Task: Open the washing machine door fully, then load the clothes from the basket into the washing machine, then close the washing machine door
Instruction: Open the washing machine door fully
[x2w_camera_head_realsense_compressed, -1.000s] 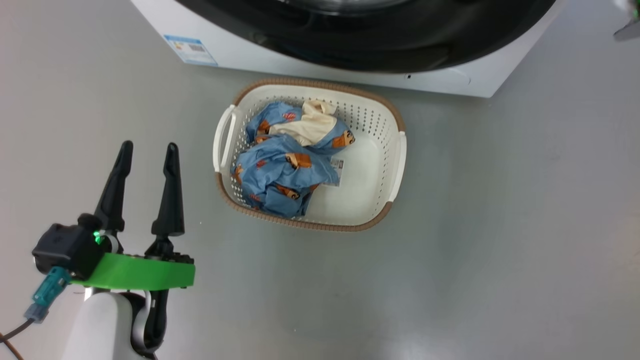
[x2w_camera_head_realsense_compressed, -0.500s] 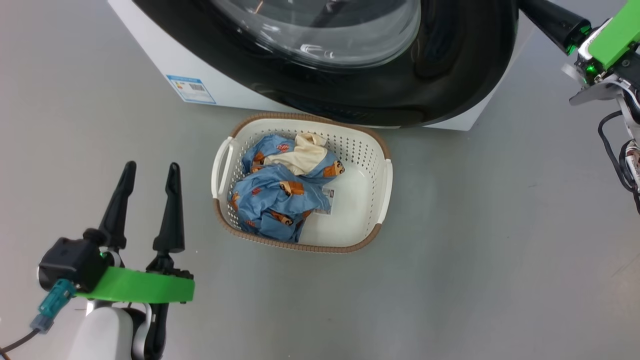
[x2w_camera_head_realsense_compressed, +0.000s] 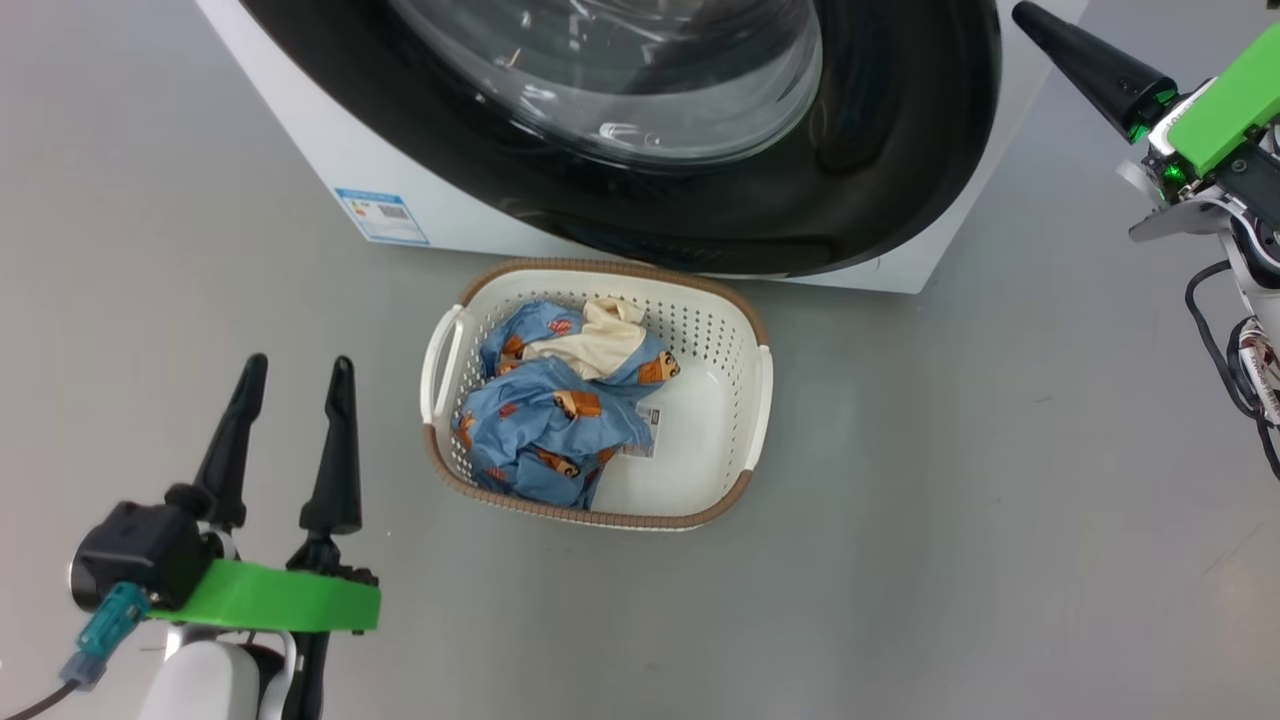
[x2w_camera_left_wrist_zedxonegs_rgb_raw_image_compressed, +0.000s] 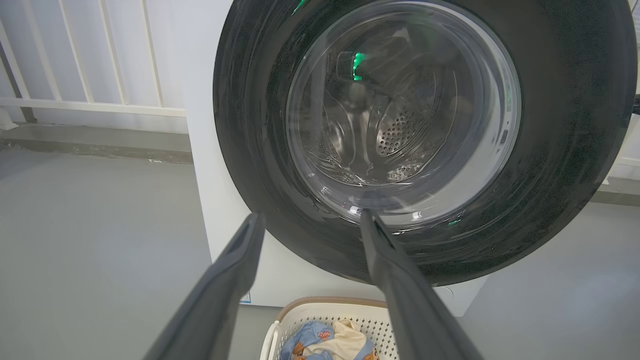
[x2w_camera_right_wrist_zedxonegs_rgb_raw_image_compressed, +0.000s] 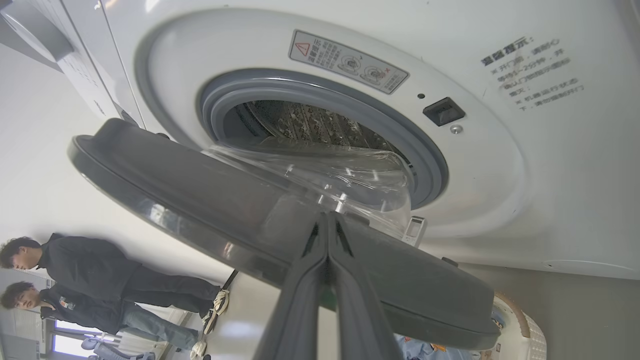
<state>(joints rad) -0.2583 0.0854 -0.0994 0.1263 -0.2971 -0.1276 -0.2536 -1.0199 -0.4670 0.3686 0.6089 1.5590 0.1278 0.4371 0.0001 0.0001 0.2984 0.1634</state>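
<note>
Door-opening step in hand, judged from how things lie: washing machine door (x2w_camera_head_realsense_compressed: 880, 150) stands ajar, not swung wide. Right gripper (x2w_camera_head_realsense_compressed: 1025, 18) is clenched on nothing, fingers pressed together, out by the door's free edge. Left gripper (x2w_camera_head_realsense_compressed: 300, 362) is spread wide and empty, low, well to the left of the basket (x2w_camera_head_realsense_compressed: 755, 400). Basket sits on the floor just in front of the washing machine (x2w_camera_head_realsense_compressed: 300, 140), clothes (x2w_camera_head_realsense_compressed: 545, 430) bunched in its left half, none loaded. To do it well: set the closed right fingers against the door's inner face near the free edge, push outward along the hinge arc rather than straight, keep on until the door stops, and keep the left arm out of the swing. Right wrist view gives what the head view lacks: gap behind the door, glass bowl clear of the grey gasket (x2w_camera_right_wrist_zedxonegs_rgb_raw_image_compressed: 300, 90), steel drum (x2w_camera_right_wrist_zedxonegs_rgb_raw_image_compressed: 310, 122) open behind, gripper (x2w_camera_right_wrist_zedxonegs_rgb_raw_image_compressed: 327, 217) tips at the door's (x2w_camera_right_wrist_zedxonegs_rgb_raw_image_compressed: 200, 200) grey inner rim, contact not certain; two people (x2w_camera_right_wrist_zedxonegs_rgb_raw_image_compressed: 90, 270) stand beyond. Left wrist view shows the door (x2w_camera_left_wrist_zedxonegs_rgb_raw_image_compressed: 250, 125) face-on between its gripper's (x2w_camera_left_wrist_zedxonegs_rgb_raw_image_compressed: 312, 216) parted fingers, so the opening angle can't be read there.
</note>
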